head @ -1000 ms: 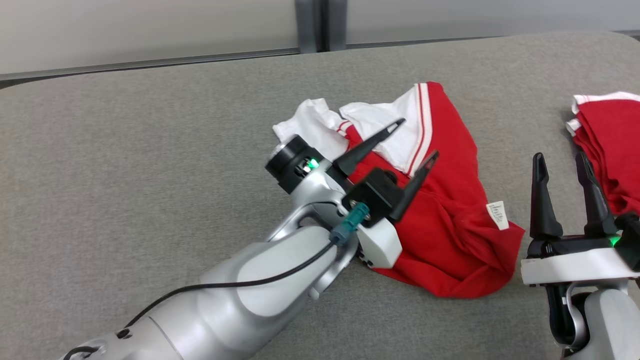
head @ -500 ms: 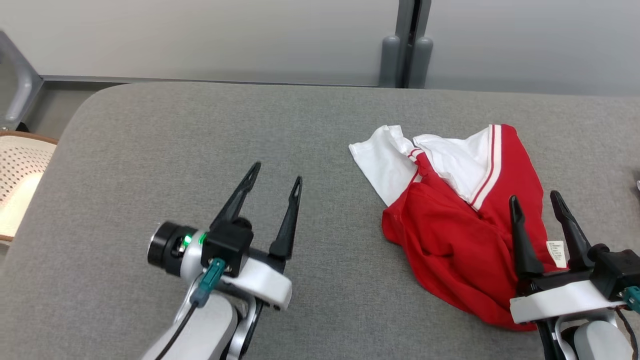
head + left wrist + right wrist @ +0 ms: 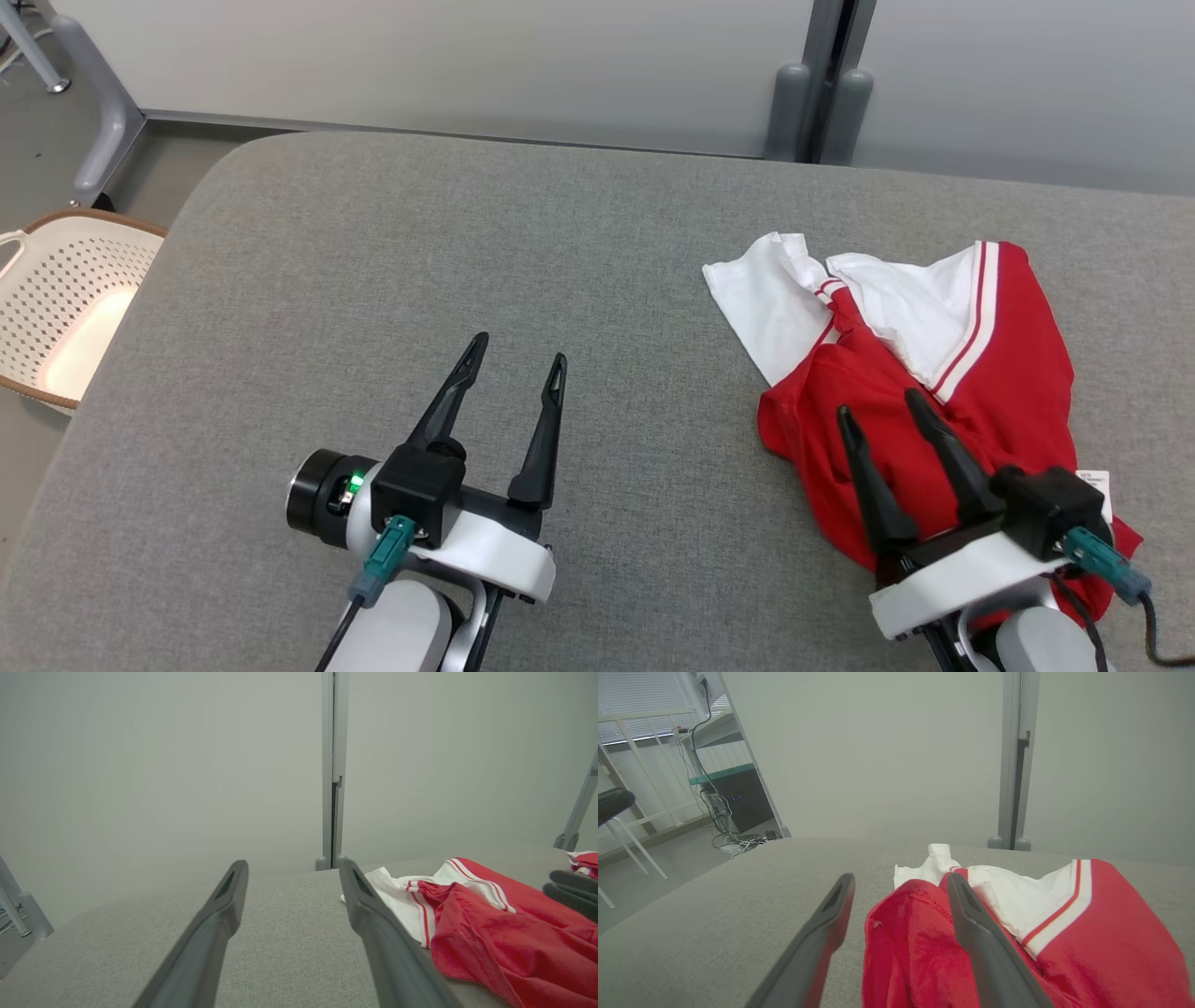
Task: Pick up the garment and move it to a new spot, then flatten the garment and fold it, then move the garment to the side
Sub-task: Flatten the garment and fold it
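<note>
Worktop [image 3: 467,243]: grey fabric cover, rounded far-left corner, pale wall panels behind the far edge.

Garment [image 3: 1008,373]: red with white sleeve and collar parts and red-and-white striped trim. It lies crumpled on the right half of the worktop, short of the far edge. The white portion points toward the middle and the red bulk runs toward the near edge. A white care label [image 3: 1092,481] shows at its near right side. In the left wrist view the garment [image 3: 490,924] sits to the right of the fingers; in the right wrist view it [image 3: 1111,933] heaps up right under them.

Left gripper [image 3: 519,347]: fingers spread, nothing between them. It is over the grey fabric near the middle of the near edge, well apart from the garment. The left wrist view gives the same [image 3: 293,864].

Right gripper [image 3: 877,402]: fingers spread, not pinching cloth, poised over the garment's near left part. From its own wrist view [image 3: 901,879] a red fold lies under the gap between the fingers. Contact with the cloth cannot be told.

Perforated cream basket [image 3: 65,280] with a brown rim stands on the floor beyond the worktop's left edge.
</note>
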{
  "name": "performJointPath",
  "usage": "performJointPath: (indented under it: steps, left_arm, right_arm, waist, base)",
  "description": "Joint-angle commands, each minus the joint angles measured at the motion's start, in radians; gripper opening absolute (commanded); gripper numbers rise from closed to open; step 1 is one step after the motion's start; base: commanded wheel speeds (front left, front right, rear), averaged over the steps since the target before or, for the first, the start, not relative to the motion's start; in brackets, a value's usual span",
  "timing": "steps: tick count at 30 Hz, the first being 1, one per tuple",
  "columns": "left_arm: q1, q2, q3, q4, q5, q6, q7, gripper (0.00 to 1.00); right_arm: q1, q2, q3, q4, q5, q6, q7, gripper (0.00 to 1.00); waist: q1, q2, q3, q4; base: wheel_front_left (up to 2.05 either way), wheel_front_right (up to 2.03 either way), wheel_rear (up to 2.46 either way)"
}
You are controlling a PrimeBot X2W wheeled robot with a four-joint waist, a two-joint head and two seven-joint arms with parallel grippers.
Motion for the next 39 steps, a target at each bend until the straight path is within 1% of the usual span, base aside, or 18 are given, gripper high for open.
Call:
performJointPath:
  steps: [1, 2, 3, 6, 10, 13, 21, 22, 26, 29, 31, 33, 35, 37, 39]
  left_arm:
    - [0.014, -0.005, 0.011, 0.004, 0.015, -0.009, -0.005, 1.0]
    - [0.017, -0.011, 0.018, 0.007, 0.021, -0.018, -0.005, 1.0]
    - [0.019, -0.024, 0.027, 0.015, 0.033, -0.033, -0.005, 1.0]
    - [0.021, -0.037, 0.032, 0.026, 0.046, -0.051, -0.005, 1.0]
    - [0.018, -0.047, 0.031, 0.034, 0.053, -0.068, -0.005, 1.0]
    - [0.014, -0.049, 0.025, 0.036, 0.045, -0.07, -0.005, 1.0]
    - [0.006, -0.05, -0.022, 0.033, 0.004, -0.047, -0.005, 1.0]
    - [0.006, -0.05, -0.027, 0.035, 0.001, -0.048, -0.005, 1.0]
    - [0.002, -0.05, -0.029, 0.036, -0.004, -0.041, -0.005, 1.0]
    - [0.005, -0.05, -0.027, 0.037, -0.006, -0.04, -0.005, 1.0]
    - [0.009, -0.05, -0.027, 0.04, -0.007, -0.04, -0.005, 1.0]
    - [0.014, -0.05, -0.027, 0.042, -0.007, -0.04, -0.005, 1.0]
    - [0.018, -0.05, -0.027, 0.044, -0.01, -0.042, -0.005, 1.0]
    - [0.021, -0.05, -0.03, 0.045, -0.014, -0.045, -0.005, 1.0]
    - [0.024, -0.05, -0.034, 0.047, -0.016, -0.047, -0.005, 1.0]
  right_arm:
    - [-0.021, -0.017, 0.032, 0.002, 0.027, 0.0, 0.021, 1.0]
    - [-0.028, -0.019, 0.057, 0.008, 0.069, 0.0, 0.045, 1.0]
    - [-0.048, -0.023, 0.1, 0.02, 0.144, 0.0, 0.095, 1.0]
    - [-0.081, -0.051, 0.146, 0.043, 0.205, 0.0, 0.147, 1.0]
    - [-0.127, -0.073, 0.183, 0.083, 0.265, 0.0, 0.184, 1.0]
    - [-0.155, -0.083, 0.202, 0.119, 0.299, 0.0, 0.209, 1.0]
    - [-0.216, -0.097, 0.222, 0.201, 0.36, 0.0, 0.251, 1.0]
    - [-0.222, -0.102, 0.223, 0.208, 0.358, 0.0, 0.248, 0.0]
    - [-0.254, -0.113, 0.225, 0.207, 0.372, 0.0, 0.215, 0.0]
    - [-0.3, -0.134, 0.194, 0.199, 0.353, 0.0, 0.161, 0.0]
    - [-0.347, -0.136, 0.175, 0.196, 0.339, 0.0, 0.139, 0.0]
    - [-0.413, -0.144, 0.16, 0.195, 0.315, 0.0, 0.132, 0.0]
    - [-0.495, -0.152, 0.169, 0.196, 0.284, 0.0, 0.146, 0.0]
    - [-0.594, -0.155, 0.182, 0.2, 0.256, 0.0, 0.151, 0.0]
    - [-0.709, -0.16, 0.182, 0.215, 0.231, 0.0, 0.132, 0.0]
  waist:
    - [0.0, 0.0, 0.011, 0.006]
    - [0.0, 0.0, 0.017, 0.008]
    - [0.0, 0.0, 0.026, 0.014]
    - [0.0, 0.0, 0.037, 0.029]
    - [0.0, 0.0, 0.053, 0.049]
    - [0.0, 0.0, 0.06, 0.065]
    - [0.0, 0.0, 0.068, 0.107]
    - [0.0, 0.0, 0.067, 0.112]
    - [0.0, 0.0, 0.061, 0.129]
    - [0.0, 0.0, 0.054, 0.137]
    - [0.0, 0.0, 0.047, 0.14]
    - [0.0, 0.0, 0.039, 0.142]
    - [0.0, 0.0, 0.031, 0.144]
    - [0.0, 0.0, 0.022, 0.146]
    - [0.0, 0.0, 0.012, 0.148]
  base:
    - [0.0, 0.0, 0.0]
    - [0.0, 0.0, 0.0]
    - [0.0, 0.0, 0.0]
    - [0.0, 0.0, 0.0]
    - [0.0, 0.0, 0.0]
    - [0.0, 0.0, 0.0]
    - [0.0, 0.0, 0.0]
    - [0.0, 0.0, 0.0]
    - [0.0, 0.0, 0.0]
    - [0.0, 0.0, 0.0]
    - [0.0, 0.0, 0.0]
    - [0.0, 0.0, 0.0]
    - [0.0, 0.0, 0.0]
    - [0.0, 0.0, 0.0]
    - [0.0, 0.0, 0.0]
